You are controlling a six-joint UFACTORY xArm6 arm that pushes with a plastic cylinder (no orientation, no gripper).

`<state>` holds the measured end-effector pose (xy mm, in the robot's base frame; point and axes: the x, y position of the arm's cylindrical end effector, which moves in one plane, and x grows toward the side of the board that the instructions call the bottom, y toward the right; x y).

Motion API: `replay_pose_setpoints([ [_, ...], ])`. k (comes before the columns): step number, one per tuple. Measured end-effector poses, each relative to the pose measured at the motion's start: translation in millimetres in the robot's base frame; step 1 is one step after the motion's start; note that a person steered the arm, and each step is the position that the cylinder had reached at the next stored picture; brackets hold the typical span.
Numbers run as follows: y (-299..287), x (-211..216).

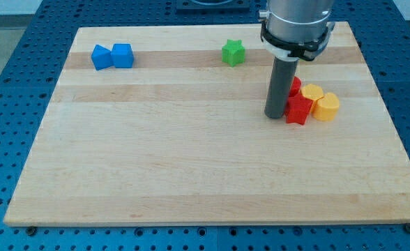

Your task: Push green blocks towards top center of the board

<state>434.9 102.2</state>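
Note:
A green star-shaped block [233,53] sits near the view's top, just right of centre on the wooden board [191,167]. My tip [275,115] rests on the board to the lower right of the green star, well apart from it. The tip stands right beside the left edge of a red star-shaped block [298,110]. Only one green block shows.
Behind the rod lies another red block [295,85], partly hidden. A yellow hexagonal block and a yellow heart-shaped block sit to the right of the red ones. Two blue blocks [101,57] [123,55] lie side by side at the view's top left.

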Motion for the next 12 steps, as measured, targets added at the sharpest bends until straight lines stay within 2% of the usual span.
replay_pose_setpoints([
  [1, -13, -38],
  [3, -74, -96],
  [5, -65, -164],
  [6, -12, -163],
  [7, -14, -196],
  [8, -85, -202],
  [9, -82, -196],
  [10, 36, -199],
  [11, 121, -203],
  [12, 120, -170],
])
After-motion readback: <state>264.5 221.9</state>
